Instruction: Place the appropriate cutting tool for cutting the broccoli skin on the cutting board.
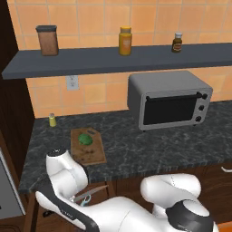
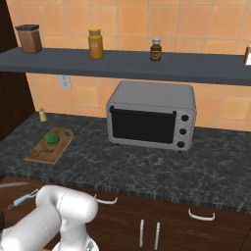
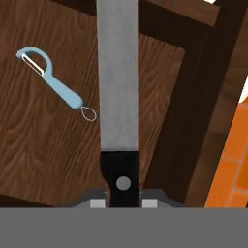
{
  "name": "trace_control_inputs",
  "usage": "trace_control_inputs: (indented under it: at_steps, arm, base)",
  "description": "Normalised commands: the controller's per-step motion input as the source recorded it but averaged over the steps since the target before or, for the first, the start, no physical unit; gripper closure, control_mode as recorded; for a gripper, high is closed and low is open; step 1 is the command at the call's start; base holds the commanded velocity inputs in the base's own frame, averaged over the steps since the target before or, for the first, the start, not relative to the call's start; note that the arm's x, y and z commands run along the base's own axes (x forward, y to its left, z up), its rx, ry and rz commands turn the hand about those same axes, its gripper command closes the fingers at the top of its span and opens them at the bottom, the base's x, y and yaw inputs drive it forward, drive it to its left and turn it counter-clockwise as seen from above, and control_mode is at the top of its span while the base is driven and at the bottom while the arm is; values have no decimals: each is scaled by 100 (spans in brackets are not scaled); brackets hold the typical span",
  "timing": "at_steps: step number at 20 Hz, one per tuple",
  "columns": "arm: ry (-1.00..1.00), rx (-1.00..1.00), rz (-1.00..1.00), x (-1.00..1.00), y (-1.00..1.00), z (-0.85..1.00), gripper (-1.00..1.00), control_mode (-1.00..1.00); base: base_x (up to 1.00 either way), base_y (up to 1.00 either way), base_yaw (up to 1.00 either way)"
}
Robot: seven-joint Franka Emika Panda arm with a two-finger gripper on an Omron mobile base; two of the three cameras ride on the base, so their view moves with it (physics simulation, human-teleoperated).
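In the hand view my gripper [image 3: 123, 203] is shut on the black handle of the knife [image 3: 118, 97], whose long silver blade runs straight up the picture. The light-blue peeler [image 3: 51, 82] lies to its left on the wooden bottom of a low drawer [image 3: 38, 145]. From the left base, the blade tip [image 1: 94, 190] pokes out beside my arm below the counter edge, with the peeler [image 1: 85, 202] just under it. The brown cutting board [image 1: 93, 154] [image 2: 46, 153] lies on the dark counter, and the green broccoli [image 1: 85, 139] [image 2: 51, 138] sits on its far end.
A grey toaster oven [image 1: 168, 99] [image 2: 149, 116] stands on the counter right of the board. A small yellow shaker [image 1: 52, 120] is by the wall. A shelf [image 1: 113, 59] above carries jars. Cabinet fronts with handles [image 2: 202, 215] run below the counter.
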Motion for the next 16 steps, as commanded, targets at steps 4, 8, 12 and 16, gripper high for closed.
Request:
trace_control_inputs:
  at_steps: [4,8,12,16]
  arm:
    - [0,-19,-9,20,-5,93,100,-100]
    - [0,-14,-1,24,-7,73,100,-100]
    - [-4,-4,-3,50,-22,51,100,-100]
    - [-8,0,-1,60,-28,29,100,-100]
  base:
    - [0,0,0]
    - [0,0,0]
    - [0,0,0]
    - [0,0,0]
